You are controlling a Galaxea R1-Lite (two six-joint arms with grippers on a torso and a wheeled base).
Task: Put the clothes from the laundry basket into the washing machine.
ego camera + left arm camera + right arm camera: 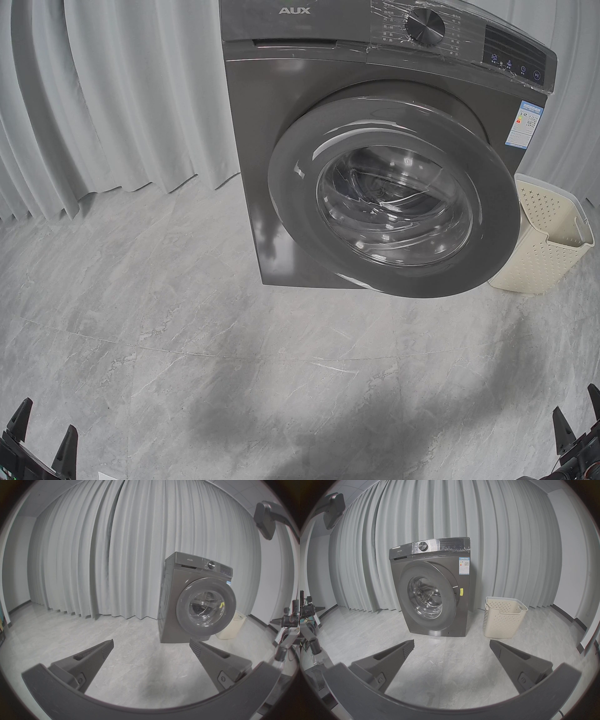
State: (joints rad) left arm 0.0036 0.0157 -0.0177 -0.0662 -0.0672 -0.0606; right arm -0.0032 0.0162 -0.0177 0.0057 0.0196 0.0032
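My left pincer (47,417) and right pincer (574,403) are wide open and hold nothing, and the laundry basket (539,262), beside the washing machine (281,125), stands nearer my right pincer.

Laundry basket (500,624) contents seem hidden from view.

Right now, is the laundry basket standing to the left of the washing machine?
No, the laundry basket stands right of the washing machine.

Your left gripper (44,431) sits in the lower left corner of the head view and your right gripper (576,415) in the lower right (both with jaws parted wide, tips pointing up the frame).
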